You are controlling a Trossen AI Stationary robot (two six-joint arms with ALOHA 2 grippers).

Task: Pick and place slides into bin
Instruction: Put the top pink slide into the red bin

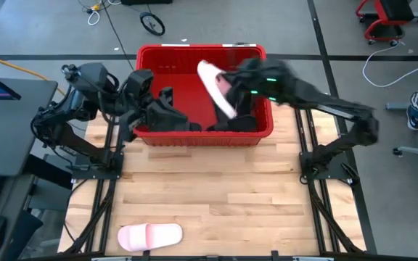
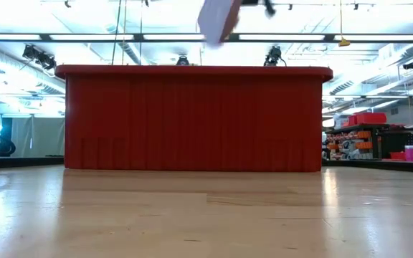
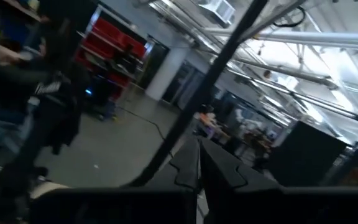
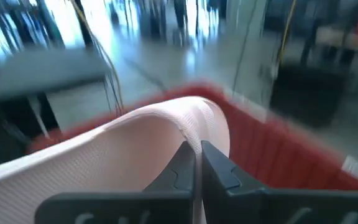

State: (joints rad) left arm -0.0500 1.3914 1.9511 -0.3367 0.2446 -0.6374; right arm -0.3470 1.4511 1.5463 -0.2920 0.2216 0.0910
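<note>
Pale wood: the desk (image 1: pixel 216 196) is light butcher-block planks, smooth and bare across its middle.
Nearest slide: 1 pale pink slide (image 1: pixel 149 235) lies flat at the desk's near edge, toward the left arm's side, long axis running across the desk, wide strap up, well apart from both arms.
Bin: the red bin (image 1: pixel 203 138) stands at the far half of the desk, a rectangular plastic crate with finely ribbed, slightly tapered walls.
Already inside: black slides (image 1: pixel 231 123) lie dark and matte on the bin's floor; their number cannot be told.
Carried slide: a second pale pink slide (image 1: pixel 216 88) hangs tilted above the bin's interior, its long axis slanting from the far left toward the near right; the textured foam sole shows in the right wrist view.
Right gripper (image 4: pixel 196 163): fingers narrow, pinched on the carried slide's edge, directly over the bin.
Left gripper (image 1: pixel 169 109): at the bin's left side, raised high above its rim; fingers together, holding nothing.
Key relation: the carried slide is already over the opening, so the drop looks to be straight down.
Likely next pick: the near slide, on the left arm's side.
</note>
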